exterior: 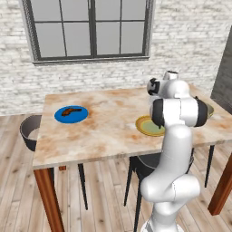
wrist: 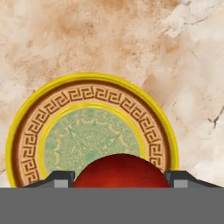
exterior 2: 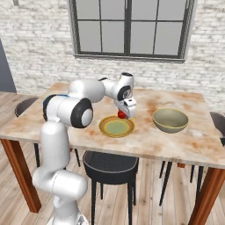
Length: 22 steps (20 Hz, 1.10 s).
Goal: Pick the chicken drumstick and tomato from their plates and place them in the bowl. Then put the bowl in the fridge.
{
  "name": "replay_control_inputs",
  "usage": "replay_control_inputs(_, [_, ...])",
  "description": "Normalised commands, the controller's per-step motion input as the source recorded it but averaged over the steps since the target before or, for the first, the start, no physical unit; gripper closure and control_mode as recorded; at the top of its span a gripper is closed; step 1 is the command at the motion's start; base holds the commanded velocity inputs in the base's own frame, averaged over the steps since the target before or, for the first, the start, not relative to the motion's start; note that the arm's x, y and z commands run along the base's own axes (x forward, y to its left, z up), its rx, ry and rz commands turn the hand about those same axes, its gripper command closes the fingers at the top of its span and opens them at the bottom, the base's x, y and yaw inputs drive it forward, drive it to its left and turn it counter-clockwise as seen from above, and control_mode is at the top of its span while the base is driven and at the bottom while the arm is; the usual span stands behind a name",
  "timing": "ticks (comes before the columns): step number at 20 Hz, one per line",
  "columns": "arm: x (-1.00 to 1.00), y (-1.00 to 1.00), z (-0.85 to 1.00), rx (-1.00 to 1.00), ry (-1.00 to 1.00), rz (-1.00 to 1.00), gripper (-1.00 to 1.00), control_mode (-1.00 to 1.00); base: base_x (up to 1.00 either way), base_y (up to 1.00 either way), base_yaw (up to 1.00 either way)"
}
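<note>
My gripper [exterior 2: 124, 114] hangs just over the yellow-rimmed plate [exterior 2: 116, 126], shut on the tomato [exterior 2: 121, 115]. In the hand view the red tomato [wrist: 118, 171] sits between my two dark fingertips [wrist: 57, 179], and the plate [wrist: 30, 131] lies bare below it. The chicken drumstick [exterior: 71, 110] lies on the blue plate [exterior: 71, 115] at the table's far left. To the right of the yellow-rimmed plate stands the olive-tan bowl [exterior 2: 170, 120], which holds nothing. A tall dark grey panel [exterior: 223, 77] at the frame's edge may be the fridge; I cannot tell.
The marble-topped table [exterior 2: 145, 140] stands on brown wooden legs in front of a brick wall with a window. A dark chair [exterior 2: 110, 165] is tucked under the near edge. Another chair [exterior: 29, 131] stands at the left end.
</note>
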Motion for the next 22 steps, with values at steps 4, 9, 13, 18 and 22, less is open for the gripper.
replay_control_inputs(4, [-0.24, -0.57, 0.23, -0.08, -0.16, 0.15, 1.0, -1.0, 0.0, 0.0, 0.0])
replay_control_inputs(9, [-0.13, -0.57, 0.23, -0.09, -0.18, 0.13, 1.0, -1.0, 0.0, 0.0, 0.0])
replay_control_inputs(13, [-0.02, -0.57, 0.22, -0.1, -0.17, 0.1, 1.0, -1.0, 0.0, 0.0, 0.0])
replay_control_inputs(18, [0.0, -0.58, 0.22, -0.11, -0.01, 0.05, 1.0, -1.0, 0.0, 0.0, 0.0])
replay_control_inputs(22, [0.03, -0.58, 0.21, -0.13, 0.01, 0.01, 1.0, -1.0, 0.0, 0.0, 0.0])
